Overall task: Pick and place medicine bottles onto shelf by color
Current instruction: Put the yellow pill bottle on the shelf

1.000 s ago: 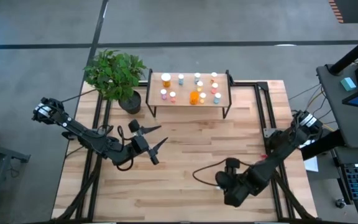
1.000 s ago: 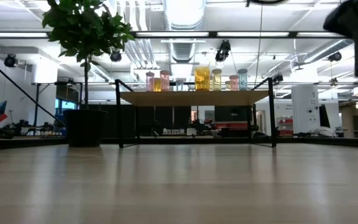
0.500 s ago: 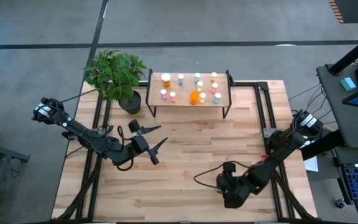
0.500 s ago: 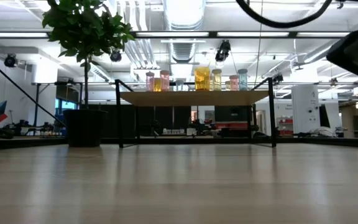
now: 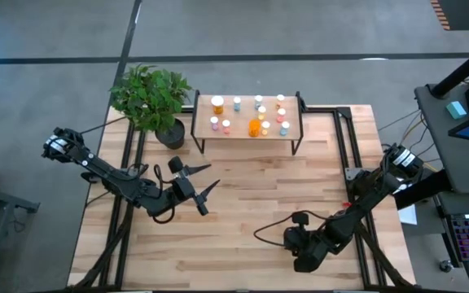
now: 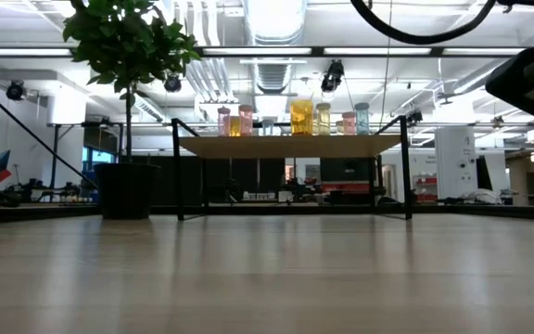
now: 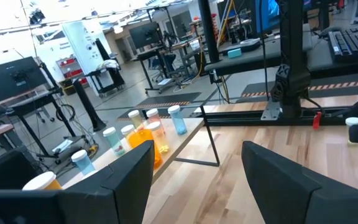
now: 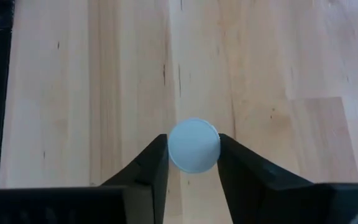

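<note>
One small pale-capped bottle stands on the light wooden worktop at near right, and our right pincer has both fingers against its cap. If the squeeze is off-centre, it could tip or squirt out. Our left pincer waits open at left, well short of the low wood-topped shelf.

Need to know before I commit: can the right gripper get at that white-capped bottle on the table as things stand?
Probably yes. The right gripper slants down over the bottle, a finger touching each side of its cap, bare table all round.
</note>
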`<state>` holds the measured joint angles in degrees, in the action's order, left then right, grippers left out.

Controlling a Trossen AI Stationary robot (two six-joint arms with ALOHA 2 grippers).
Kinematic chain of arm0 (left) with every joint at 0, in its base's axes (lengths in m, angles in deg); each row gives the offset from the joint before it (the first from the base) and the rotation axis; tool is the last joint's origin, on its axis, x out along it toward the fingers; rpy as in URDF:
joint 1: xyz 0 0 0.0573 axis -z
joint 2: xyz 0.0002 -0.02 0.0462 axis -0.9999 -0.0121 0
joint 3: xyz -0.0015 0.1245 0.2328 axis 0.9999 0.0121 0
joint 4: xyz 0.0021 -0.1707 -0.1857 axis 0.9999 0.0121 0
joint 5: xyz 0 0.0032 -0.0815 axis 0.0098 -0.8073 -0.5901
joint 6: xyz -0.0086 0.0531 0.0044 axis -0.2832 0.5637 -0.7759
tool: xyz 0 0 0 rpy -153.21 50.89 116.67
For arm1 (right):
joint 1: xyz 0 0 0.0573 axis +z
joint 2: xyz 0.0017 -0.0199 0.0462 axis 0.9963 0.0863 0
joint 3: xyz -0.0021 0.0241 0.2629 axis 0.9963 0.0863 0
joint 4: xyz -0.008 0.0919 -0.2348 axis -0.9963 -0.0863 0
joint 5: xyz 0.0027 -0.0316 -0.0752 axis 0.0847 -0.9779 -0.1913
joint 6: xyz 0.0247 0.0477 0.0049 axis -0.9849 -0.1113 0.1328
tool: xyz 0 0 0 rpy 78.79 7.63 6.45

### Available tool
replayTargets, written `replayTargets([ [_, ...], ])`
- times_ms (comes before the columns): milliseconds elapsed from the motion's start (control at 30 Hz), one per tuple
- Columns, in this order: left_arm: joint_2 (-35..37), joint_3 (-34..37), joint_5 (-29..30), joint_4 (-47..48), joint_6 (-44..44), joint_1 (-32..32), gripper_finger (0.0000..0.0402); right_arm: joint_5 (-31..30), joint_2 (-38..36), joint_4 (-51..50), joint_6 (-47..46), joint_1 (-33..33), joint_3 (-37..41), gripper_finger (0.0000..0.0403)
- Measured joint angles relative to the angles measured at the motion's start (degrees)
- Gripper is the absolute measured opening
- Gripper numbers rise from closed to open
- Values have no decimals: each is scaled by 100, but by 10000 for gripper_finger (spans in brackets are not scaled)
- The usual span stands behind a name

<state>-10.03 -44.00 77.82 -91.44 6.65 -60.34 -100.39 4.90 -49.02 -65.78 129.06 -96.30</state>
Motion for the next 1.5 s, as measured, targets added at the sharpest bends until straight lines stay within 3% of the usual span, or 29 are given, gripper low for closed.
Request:
replayTargets([
  [267, 0, -2, -1, 0, -22, -1, 226, 13, -16, -116, 67, -39, -309, 121],
  [500, 0, -4, -2, -2, -39, 0, 226, 14, -94, -1669, 493, -625, -1736, 114],
  [700, 0, -4, -2, -4, -42, 0, 226, 15, -85, -2977, 1789, -1601, -3344, 112],
  [1000, 0, -4, -4, -2, -336, 0, 226, 471, 118, -3325, 3671, -3331, -4889, 112],
  [1500, 0, -4, -9, 0, -509, 2, 226, 576, 1271, -3497, 4936, -5580, -6637, 112],
])
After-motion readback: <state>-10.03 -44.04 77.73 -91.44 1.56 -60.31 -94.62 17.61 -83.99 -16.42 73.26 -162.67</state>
